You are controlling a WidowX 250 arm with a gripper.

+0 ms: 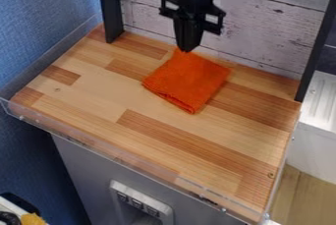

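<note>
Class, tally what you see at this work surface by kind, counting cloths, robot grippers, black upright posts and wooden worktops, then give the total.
Orange cloth: 1
Black gripper: 1
Black upright posts: 2
Wooden worktop: 1
Total: 5

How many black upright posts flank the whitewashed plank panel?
2. The left post rises at the wooden tabletop's back left, the right post at its back right. Between them, a black robot hand is at the folded orange cloth's far corner. No others look hidden.
</note>
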